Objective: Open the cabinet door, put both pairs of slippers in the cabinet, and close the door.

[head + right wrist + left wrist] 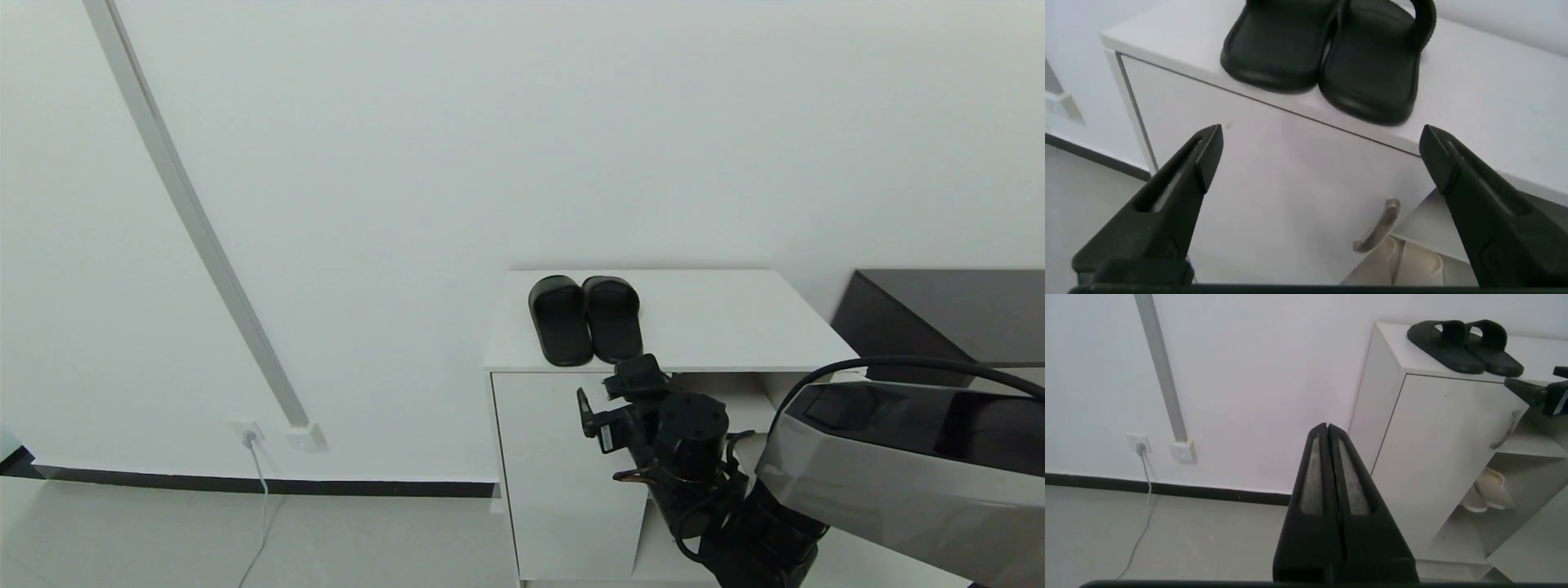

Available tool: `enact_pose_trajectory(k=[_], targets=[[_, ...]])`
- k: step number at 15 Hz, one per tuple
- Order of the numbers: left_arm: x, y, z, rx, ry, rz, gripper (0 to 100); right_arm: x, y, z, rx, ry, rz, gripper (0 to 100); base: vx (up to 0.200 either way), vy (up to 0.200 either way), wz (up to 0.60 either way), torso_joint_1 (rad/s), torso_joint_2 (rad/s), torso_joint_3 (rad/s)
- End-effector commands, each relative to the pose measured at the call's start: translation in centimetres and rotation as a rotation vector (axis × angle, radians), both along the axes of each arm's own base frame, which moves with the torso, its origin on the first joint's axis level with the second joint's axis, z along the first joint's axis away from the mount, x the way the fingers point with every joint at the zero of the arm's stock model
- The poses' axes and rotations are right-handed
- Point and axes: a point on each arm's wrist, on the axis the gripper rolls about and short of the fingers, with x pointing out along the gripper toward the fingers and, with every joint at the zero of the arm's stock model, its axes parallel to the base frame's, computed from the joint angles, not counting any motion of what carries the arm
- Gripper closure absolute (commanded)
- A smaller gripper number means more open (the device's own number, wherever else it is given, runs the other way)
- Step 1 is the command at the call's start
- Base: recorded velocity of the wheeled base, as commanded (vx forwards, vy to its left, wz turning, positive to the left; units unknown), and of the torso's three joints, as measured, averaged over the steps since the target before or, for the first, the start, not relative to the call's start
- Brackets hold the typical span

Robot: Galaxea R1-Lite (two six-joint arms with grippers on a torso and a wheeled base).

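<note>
Off to the left, the left gripper point(1327, 429) is hanging clenched on nothing, well apart from the cabinet point(718, 318), which is standing ahead of it and to its right. The door panel point(563, 474) is facing the room, with its handle point(1376, 233) lying just below the right gripper point(1320, 135). The compartment beside that handle is standing open, with a pale pair of slippers point(1490, 490) sitting on a shelf inside. The black slippers point(585, 318) are resting side by side, touching, on the cabinet top. They are lying just ahead of the right gripper, whose fingers are spreading wide and holding nothing. By my reading, the second pair is being fetched. Next, the right gripper is going to need to ease forward over the near ends, pinch both black slippers together, and lower them into the open compartment.
</note>
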Motion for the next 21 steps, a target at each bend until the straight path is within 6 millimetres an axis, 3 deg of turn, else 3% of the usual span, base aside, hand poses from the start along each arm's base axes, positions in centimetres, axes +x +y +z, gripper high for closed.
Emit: enact_pose_trajectory(k=[1,2,4,6,8,9,10,18,21], targets=[[0.0,0.0,0.0,-0.002,0.001,0.001,100,0.0,0.0,-0.2,-0.013,0.001,0.004,0,0.000,0.000,0.00,0.032,-0.07,-0.036],[0.0,0.0,0.0,0.000,0.001,0.001,100,-0.1,-0.1,-0.3,-0.041,-0.009,0.006,0,0.000,0.000,0.00,0.000,0.00,0.000],[0.0,0.0,0.0,0.000,-0.001,0.001,100,1.1,1.0,2.1,-0.015,-0.050,0.014,0,0.000,0.000,0.00,0.000,0.00,0.000],[0.0,0.0,0.0,0.000,-0.001,0.001,100,2.3,1.8,3.8,0.021,0.021,0.010,0,0.000,0.000,0.00,0.000,0.00,0.000],[0.0,0.0,0.0,0.000,-0.001,0.001,100,3.5,2.9,8.1,0.081,0.091,0.007,0,0.000,0.000,0.00,0.000,0.00,0.000],[0.0,0.0,0.0,0.000,-0.001,0.001,100,3.5,2.9,9.0,0.082,0.091,0.001,0,0.000,0.000,0.00,0.000,0.00,0.000],[0.0,0.0,0.0,0.006,0.001,-0.002,100,3.6,2.8,11.2,0.088,0.105,-0.005,0,0.000,0.000,0.00,0.000,0.00,0.000],[0.0,0.0,0.0,0.006,0.001,-0.007,100,4.4,1.8,10.6,0.101,0.204,-0.052,0,0.000,0.000,0.00,0.000,0.00,0.000],[0.0,0.0,0.0,0.007,0.003,-0.017,100,4.5,1.9,10.2,0.096,0.209,-0.054,0,0.200,0.000,0.00,-0.007,-0.01,0.004]])
